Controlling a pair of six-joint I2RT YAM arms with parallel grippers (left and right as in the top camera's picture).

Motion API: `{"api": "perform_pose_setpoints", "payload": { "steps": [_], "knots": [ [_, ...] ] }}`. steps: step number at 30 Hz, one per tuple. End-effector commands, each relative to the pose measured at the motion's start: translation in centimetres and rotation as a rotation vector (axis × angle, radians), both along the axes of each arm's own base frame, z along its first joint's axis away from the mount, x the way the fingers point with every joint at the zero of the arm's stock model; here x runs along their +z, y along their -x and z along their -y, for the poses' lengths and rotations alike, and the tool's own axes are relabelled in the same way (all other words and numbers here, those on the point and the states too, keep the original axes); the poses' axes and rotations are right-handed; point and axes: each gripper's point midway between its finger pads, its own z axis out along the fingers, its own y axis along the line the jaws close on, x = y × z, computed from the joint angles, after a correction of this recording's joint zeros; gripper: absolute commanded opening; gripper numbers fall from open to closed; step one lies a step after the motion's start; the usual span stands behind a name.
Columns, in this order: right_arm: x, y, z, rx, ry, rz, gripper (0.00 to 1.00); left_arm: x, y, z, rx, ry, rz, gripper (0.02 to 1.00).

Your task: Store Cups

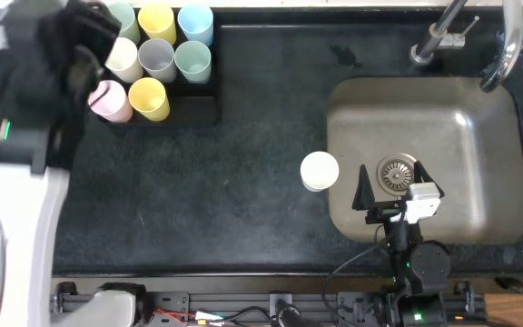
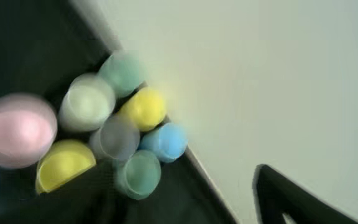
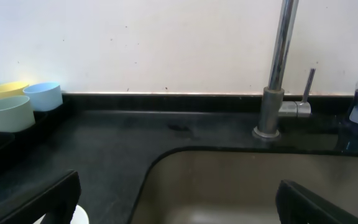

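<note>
Cups in pastel plastic crowd a black tray [image 1: 198, 111] at the far left corner of the dark countertop [image 1: 243, 209]. There are eight of them, all upright with their mouths open. A green cup [image 1: 123, 16], a yellow cup [image 1: 156, 23] and a blue cup [image 1: 195, 24] line the back. A cream cup [image 1: 123, 59], a grey cup [image 1: 157, 57] and a pale teal cup [image 1: 192, 62] make the middle row. A pink cup [image 1: 109, 100] and a second yellow cup [image 1: 149, 98] stand nearest. They are plain, slightly tapered tumblers packed rim to rim.

The left gripper [image 1: 84, 50] hangs above the tray's left side, over the cream and pink cups. It is smeared, but it is opening and holds nothing.

A ninth, white cup [image 1: 319, 171] stands alone and upright on the countertop, right at the left rim of the steel sink [image 1: 479, 213]. It sits just outside the nearer finger [image 3: 42, 199] of the right gripper [image 1: 391, 182], a sliver of its rim showing beside that fingertip. The right gripper hangs over the sink basin with its fingers spread wide and nothing between them. Past the fingers lie the drain [image 1: 396, 171] and, farther off, the faucet [image 3: 278, 74] against the wall.
</note>
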Motion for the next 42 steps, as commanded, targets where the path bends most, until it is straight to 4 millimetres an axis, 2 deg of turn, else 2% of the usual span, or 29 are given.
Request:
{"api": "perform_pose_setpoints", "payload": {
  "steps": [1, 3, 6, 10, 15, 19, 27, 39, 42],
  "knots": [
    [-0.3, 0.0, -0.1, 0.006, 0.003, 0.002, 0.998, 1.4, 3.5, 1.6, -0.254, -0.427, 0.177, 0.974],
    [-0.3, 0.0, -0.1, 0.006, 0.003, 0.002, 0.996, 1.6, 5.2, 2.2, -0.283, -0.475, 0.296, 1.0],
    [-0.3, 0.0, -0.1, 0.006, 0.003, 0.003, 0.996, 0.6, 7.9, 2.7, -0.291, -0.498, 0.437, 1.0],
    [-0.3, 0.0, -0.1, 0.006, 0.003, 0.003, 0.993, -3.3, 11.0, 3.0, -0.307, -0.517, 0.501, 1.0],
    [-0.3, 0.0, -0.1, 0.006, 0.003, 0.003, 0.996, -8.6, 13.4, 3.9, -0.387, -0.594, 0.5, 1.0],
    [-0.3, 0.0, -0.1, 0.006, 0.003, 0.003, 0.998, -11.8, 14.1, 3.8, -0.392, -0.62, 0.484, 1.0],
    [-0.3, 0.0, -0.1, 0.006, 0.003, 0.003, 0.998, -16.4, 14.7, 3.2, -0.373, -0.623, 0.443, 1.0],
    [-0.3, 0.0, -0.1, 0.006, 0.003, 0.003, 0.998, -20.2, 15.0, 1.9, -0.324, -0.666, 0.41, 1.0],
    [-0.3, 0.0, -0.1, 0.006, 0.003, 0.003, 0.996, -20.6, 15.2, 1.8, -0.331, -0.706, 0.393, 0.998]
  ]
}}
